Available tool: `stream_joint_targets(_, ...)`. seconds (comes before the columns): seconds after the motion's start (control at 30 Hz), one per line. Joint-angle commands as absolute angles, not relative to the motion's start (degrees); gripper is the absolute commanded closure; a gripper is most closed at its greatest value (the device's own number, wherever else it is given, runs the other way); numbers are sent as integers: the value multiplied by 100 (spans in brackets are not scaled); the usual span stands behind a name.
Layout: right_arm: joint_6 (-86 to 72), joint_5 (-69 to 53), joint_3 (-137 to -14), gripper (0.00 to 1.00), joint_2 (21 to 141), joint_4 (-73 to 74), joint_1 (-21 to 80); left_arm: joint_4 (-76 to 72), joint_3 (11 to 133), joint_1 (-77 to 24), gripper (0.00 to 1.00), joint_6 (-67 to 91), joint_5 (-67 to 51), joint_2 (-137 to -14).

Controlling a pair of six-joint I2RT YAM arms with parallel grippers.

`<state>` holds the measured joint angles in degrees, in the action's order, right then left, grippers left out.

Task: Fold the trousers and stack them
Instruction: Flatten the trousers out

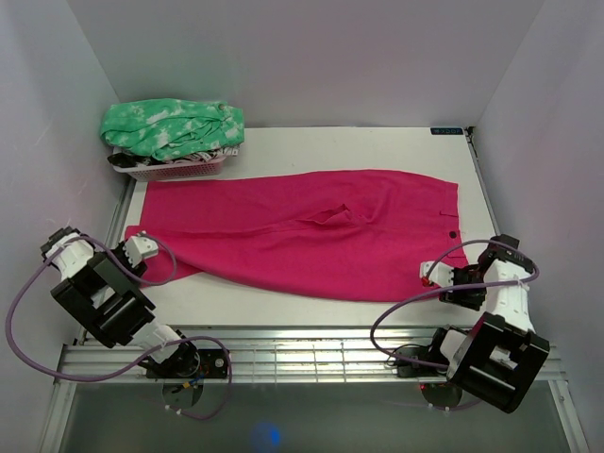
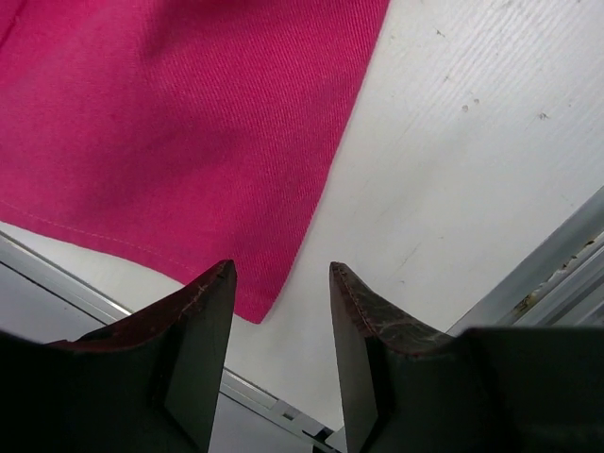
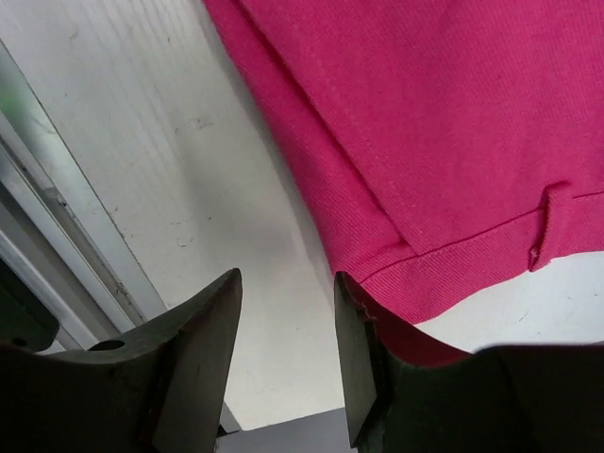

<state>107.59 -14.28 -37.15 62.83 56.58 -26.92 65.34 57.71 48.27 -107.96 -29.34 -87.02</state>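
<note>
Nearest, at 6 o'clock, a metal rail (image 1: 302, 344) runs along the table's (image 1: 377, 146) front edge, with both arm bases bolted on it.

At about 8 o'clock the left gripper (image 1: 142, 247) hangs just over the table. In its wrist view the left gripper (image 2: 281, 269) has its claw parted moderately, with nothing between the fingers and a hem corner of the trousers (image 2: 170, 123) just beyond its tips.

At about 4 o'clock the right gripper (image 1: 432, 274) sits low by the waistband. Its wrist view shows the right gripper (image 3: 288, 276) likewise parted and empty, the waistband corner of the trousers (image 3: 453, 123) just ahead.

The trousers (image 1: 311, 231) lie spread flat across the middle of the table, waistband toward 3 o'clock, leg ends toward 9 o'clock.

Farthest, at 11 o'clock, a pink basket (image 1: 175, 170) holds a green-and-white garment (image 1: 170, 127).
</note>
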Motion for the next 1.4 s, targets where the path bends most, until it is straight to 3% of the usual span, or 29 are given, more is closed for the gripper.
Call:
stream_joint_targets(0.0,11758,-933,-3323,50,6082,4985,-2681,6899,6029,4852,43,-10644,-3480,-8719)
stream_joint_targets(0.3,12111,-967,-3059,50,6346,3789,-2707,7294,6293,4922,38,-10187,-3858,-8710)
stream_joint_targets(0.6,12489,-1266,-3682,51,5889,4465,-2821,7444,6415,4922,39,-10142,-3726,-8570)
stream_joint_targets(0.8,12726,-1160,-3972,48,6459,4430,-2988,7479,6600,4913,39,-10064,-3709,-8631)
stream_joint_targets(1.17,13148,-1108,-3121,48,6574,3640,-2997,7638,6838,4922,38,-9843,-3788,-8789)
stream_joint_targets(1.27,13271,-1038,-2787,52,6635,3244,-2997,7585,6698,4966,38,-10010,-3578,-8806)
stream_joint_targets(1.37,13245,-976,-2532,67,6776,2814,-2997,7392,6575,5062,39,-10273,-3324,-8903)
